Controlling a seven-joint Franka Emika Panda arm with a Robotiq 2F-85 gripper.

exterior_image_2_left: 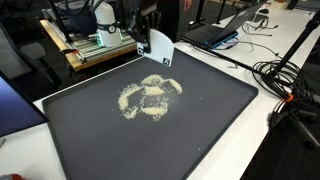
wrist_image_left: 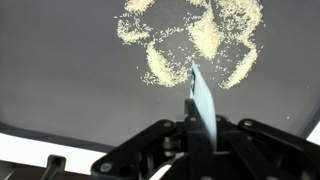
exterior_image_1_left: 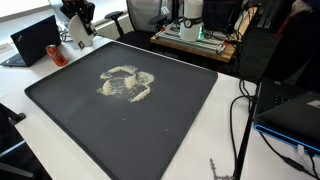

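Your gripper [wrist_image_left: 197,126] was clamped shut on a thin pale card [wrist_image_left: 201,98], held edge-on over the dark mat [wrist_image_left: 70,90], just short of the scattered grains [wrist_image_left: 190,40]. The card looked light, bendy and slippery, best pinched low at its base.

The grains [wrist_image_left: 207,35] are seen as pale yellowish beige, speckled and spread in a rough ring of patches. The mat [exterior_image_1_left: 170,120] under them is shown as a plain dark grey, close to black. The card [wrist_image_left: 201,100] is rendered white with a faint bluish cast, and the claw [wrist_image_left: 200,128] black. The desk [exterior_image_1_left: 70,160] is white. The laptop [exterior_image_1_left: 35,40] and the cables [exterior_image_2_left: 285,85] are black.
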